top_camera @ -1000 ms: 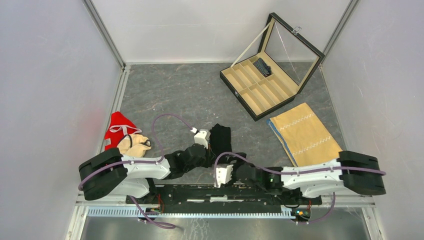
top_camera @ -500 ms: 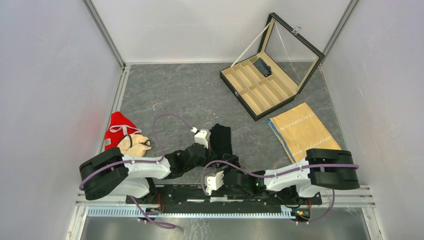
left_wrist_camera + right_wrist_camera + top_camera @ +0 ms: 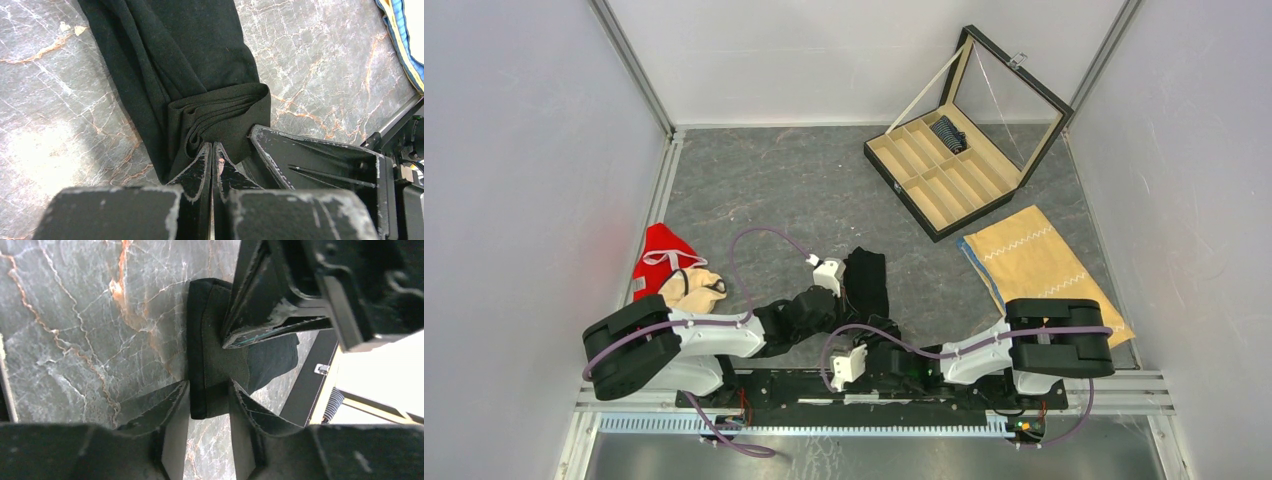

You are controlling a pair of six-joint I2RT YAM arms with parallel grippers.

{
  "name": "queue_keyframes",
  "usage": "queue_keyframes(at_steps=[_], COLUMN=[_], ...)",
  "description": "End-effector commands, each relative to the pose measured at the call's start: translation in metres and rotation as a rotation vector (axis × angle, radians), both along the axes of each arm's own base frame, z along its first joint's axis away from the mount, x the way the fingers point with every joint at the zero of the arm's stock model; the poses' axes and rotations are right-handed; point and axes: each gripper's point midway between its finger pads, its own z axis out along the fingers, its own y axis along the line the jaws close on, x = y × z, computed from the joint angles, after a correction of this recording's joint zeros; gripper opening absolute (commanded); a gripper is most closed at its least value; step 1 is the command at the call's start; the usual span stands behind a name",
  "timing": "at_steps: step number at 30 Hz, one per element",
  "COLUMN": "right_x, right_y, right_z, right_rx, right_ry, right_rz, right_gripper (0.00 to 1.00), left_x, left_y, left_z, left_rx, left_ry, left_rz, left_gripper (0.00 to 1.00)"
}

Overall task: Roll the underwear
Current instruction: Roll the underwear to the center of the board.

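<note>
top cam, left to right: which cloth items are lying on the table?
red garment → black underwear → tan cloth

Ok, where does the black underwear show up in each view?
Top external: black underwear lies just below centre.
Left wrist: upper centre, rolled end at the left gripper.
Right wrist: centre, inside the right gripper.
Shared landmark: grey marbled tabletop.

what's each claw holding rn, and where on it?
Right claw is closing on the black briefs across the rolled near end. Left claw is shut at that roll's fold; pinch unclear.
</note>
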Motion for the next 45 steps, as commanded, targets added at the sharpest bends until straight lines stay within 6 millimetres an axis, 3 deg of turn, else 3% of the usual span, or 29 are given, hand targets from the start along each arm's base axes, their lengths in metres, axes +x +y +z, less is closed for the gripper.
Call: queue_keyframes(at_steps=[1,6,12,15,20,25,31,45], right_x=[0.000,0.001,-0.010,-0.024,-0.046,-0.061,-0.058,-0.065], right_y=[-0.005,-0.008,-0.002,0.004,0.013,0.020,0.025,0.030], right_z=[-0.011,-0.013,-0.016,-0.013,-0.009,-0.007,0.001,0.007], right_rx=[-0.029,-0.035,-0.020,0.026,0.088,0.119,0.163,0.144], right_ry=[0.017,0.017,0.108,0.207,0.368,0.509,0.665,0.975], right_rz=[-0.004,-0.009,0.017,0.042,0.090,0.121,0.116,0.160], right_gripper=[0.36,0.01,0.00,0.00,0.00,0.00,0.00,0.00], left_x=[-0.017,-0.014,0.000,0.006,0.010,0.003,-0.007,-0.014], left_y=[0.024,0.025,0.023,0.021,0.024,0.020,0.016,0.035], left_z=[-0.032,-0.026,0.007,0.035,0.057,0.051,0.043,0.012], left_rx=[0.127,0.113,0.047,-0.003,-0.052,-0.053,-0.079,-0.020], left_ry=[0.071,0.052,-0.014,-0.061,-0.100,-0.086,-0.068,-0.032], left_rz=[-0.028,-0.028,0.002,0.021,0.040,-0.004,-0.060,-0.037], left_gripper=[0.02,0.02,0.02,0.03,0.06,0.04,0.02,0.02])
